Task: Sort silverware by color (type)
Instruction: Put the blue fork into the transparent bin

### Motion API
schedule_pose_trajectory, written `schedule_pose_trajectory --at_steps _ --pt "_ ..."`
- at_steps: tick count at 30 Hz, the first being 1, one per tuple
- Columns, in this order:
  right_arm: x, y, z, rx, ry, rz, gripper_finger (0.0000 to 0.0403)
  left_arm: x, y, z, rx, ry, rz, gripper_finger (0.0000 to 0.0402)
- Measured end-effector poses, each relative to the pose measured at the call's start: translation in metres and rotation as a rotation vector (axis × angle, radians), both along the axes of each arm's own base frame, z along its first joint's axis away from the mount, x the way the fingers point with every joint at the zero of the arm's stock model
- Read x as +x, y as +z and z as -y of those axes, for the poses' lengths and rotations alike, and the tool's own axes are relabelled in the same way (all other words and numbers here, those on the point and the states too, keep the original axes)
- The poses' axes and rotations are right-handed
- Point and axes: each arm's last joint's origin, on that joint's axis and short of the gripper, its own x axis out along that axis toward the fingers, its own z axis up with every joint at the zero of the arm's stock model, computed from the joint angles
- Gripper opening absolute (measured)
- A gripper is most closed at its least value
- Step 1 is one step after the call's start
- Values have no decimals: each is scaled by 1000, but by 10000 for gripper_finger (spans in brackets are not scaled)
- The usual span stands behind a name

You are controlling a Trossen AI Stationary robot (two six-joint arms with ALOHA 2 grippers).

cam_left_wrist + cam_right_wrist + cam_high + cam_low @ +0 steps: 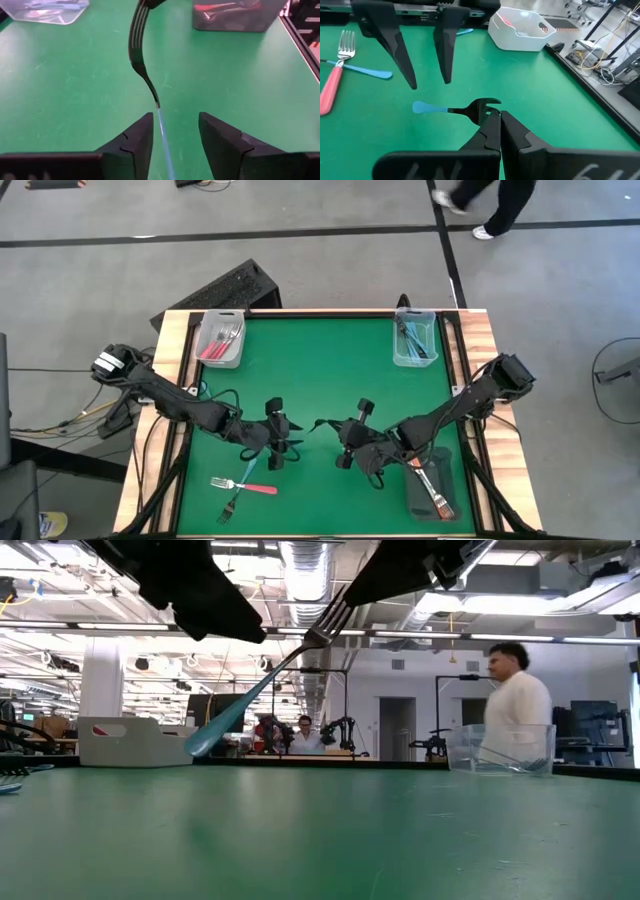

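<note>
Over the middle of the green table [320,380] I am watching both arms meeting above the mat, with a blue-handled fork [232,710] hanging in the air between them. My right gripper [492,120] is pinching that fork by its metal tines, fingers closed tight on it, so the slim blue handle is slanting down and away toward the left arm. My left gripper [175,132] is sitting with its fingers parted to either side of the handle (I am seeing daylight between each finger and the plastic in the left wrist view, so I am not calling it a grip). Down toward the near left of the mat, a pink-red fork [247,487] and another blue fork [237,492] are lying crossed over each other, touching, well apart from both grippers. At the far left corner a pale bin [221,338] is holding pink-red-handled forks, and at the far right corner a clear bin [415,340] is holding blue-handled ones. Near my right arm's side of the table a dark tray [432,492] is carrying several forks with orange handles [436,493]. Beyond the table I am seeing a person in a white top [517,705] standing in the room behind the clear bin, and another person [303,732] seated farther back.
</note>
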Motion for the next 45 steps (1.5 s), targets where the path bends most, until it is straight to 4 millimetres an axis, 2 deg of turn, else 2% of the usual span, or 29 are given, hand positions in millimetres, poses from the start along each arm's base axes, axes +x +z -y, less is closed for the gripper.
schedule_pose_trajectory --at_steps 4,8,15,20,28,40,45 --pt "1 3 0 -39 -17 23 12 4 -5 -2 -15 -29 -20 174" --pt "5 9 -2 -81 4 57 12 15 -20 -4 -23 -31 -39 193" --pt "6 11 -2 -107 14 62 12 27 -43 -11 -28 29 -89 181" --pt "6 11 -2 -105 17 60 12 25 -38 -8 -36 24 -72 159" --pt "7 10 -3 -99 17 66 12 17 -18 -6 -31 14 -10 146" --pt "5 8 -5 -108 -7 68 12 16 -16 -4 19 41 21 145" --pt "5 9 -5 -107 -10 70 12 16 -15 -4 48 68 28 129"
